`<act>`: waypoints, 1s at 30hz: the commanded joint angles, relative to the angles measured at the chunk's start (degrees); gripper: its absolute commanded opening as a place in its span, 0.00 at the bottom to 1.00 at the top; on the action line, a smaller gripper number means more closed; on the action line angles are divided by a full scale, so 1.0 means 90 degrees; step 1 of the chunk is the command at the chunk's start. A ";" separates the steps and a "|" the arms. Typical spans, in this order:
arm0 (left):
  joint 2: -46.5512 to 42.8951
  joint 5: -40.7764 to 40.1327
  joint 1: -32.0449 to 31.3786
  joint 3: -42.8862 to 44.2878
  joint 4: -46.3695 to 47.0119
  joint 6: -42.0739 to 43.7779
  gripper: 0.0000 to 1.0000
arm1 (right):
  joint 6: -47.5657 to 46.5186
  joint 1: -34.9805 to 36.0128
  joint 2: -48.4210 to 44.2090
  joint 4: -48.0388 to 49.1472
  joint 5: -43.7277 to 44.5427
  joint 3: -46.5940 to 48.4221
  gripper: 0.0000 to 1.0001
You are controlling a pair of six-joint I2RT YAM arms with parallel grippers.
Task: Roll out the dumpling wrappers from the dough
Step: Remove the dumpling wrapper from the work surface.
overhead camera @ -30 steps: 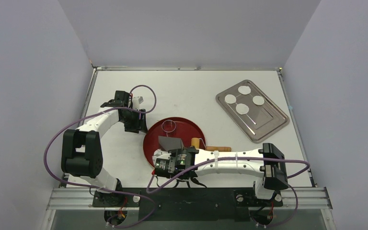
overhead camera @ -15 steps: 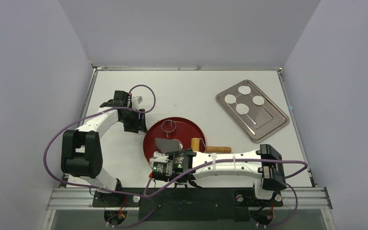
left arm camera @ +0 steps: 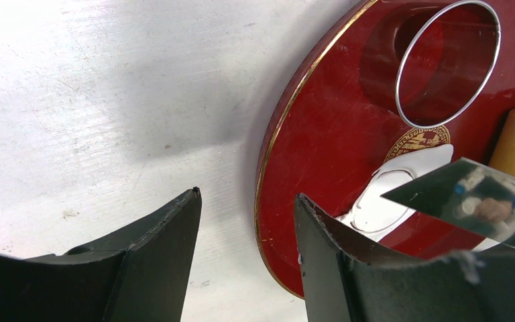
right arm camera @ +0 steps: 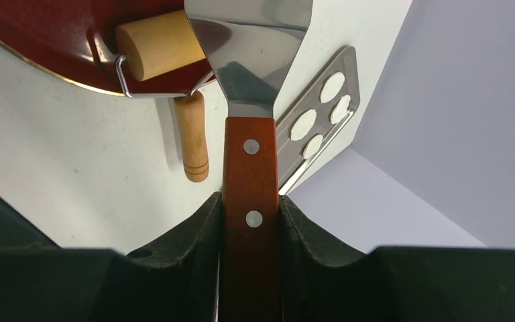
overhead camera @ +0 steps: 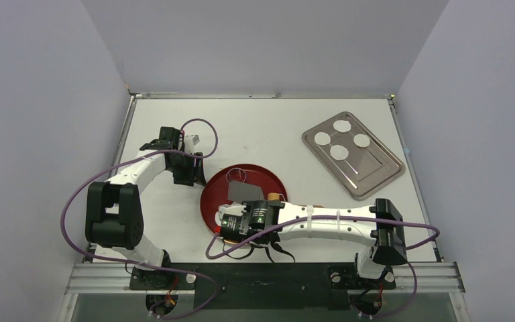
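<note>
Robotics lab test cell. Evidence: a white surface [overhead camera: 261,127] boxed on three sides by bare lilac-grey walls [overhead camera: 261,40]; left arm [overhead camera: 141,171] and right arm [overhead camera: 328,225] bolted to a metal rail [overhead camera: 429,274] at the near edge, trailing purple cables [overhead camera: 199,121]. Kitchen goods appear only as staged props: red plate [overhead camera: 268,176], steel tray [overhead camera: 375,168] of dumpling wrappers [overhead camera: 322,139], spatula [right arm camera: 249,168].

L pincer [left arm camera: 246,196] apart, empty; R pincer [right arm camera: 249,199] clamped on spatula [right arm camera: 251,47], arm stretched leftward.
</note>
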 commanded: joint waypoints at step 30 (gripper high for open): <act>-0.0292 -0.0111 0.0046 0.0044 0.0149 0.0017 0.50 | 0.0103 0.0225 -0.0083 0.0052 -0.0042 -0.0142 0.00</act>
